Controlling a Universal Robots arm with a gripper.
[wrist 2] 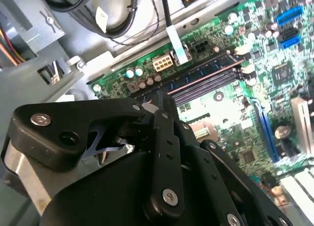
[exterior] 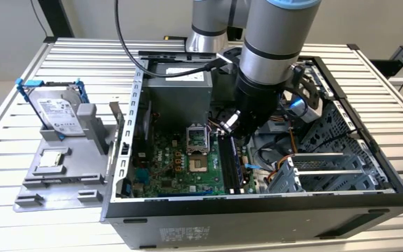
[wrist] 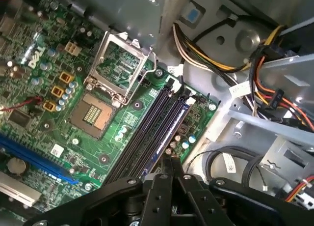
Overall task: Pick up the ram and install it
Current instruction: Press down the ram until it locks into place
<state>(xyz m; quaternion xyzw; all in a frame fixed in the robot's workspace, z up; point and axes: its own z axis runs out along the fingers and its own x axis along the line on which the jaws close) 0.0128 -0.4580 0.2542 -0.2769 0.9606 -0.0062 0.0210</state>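
Ram [wrist: 164, 132] upright in motherboard socket [wrist: 142, 132]

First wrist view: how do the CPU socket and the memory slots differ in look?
The CPU socket is squarish; the memory slots are long and narrow. The socket has a silver metal frame; the slots are black. The socket is single; the slots lie several side by side. Both sit on the green motherboard.
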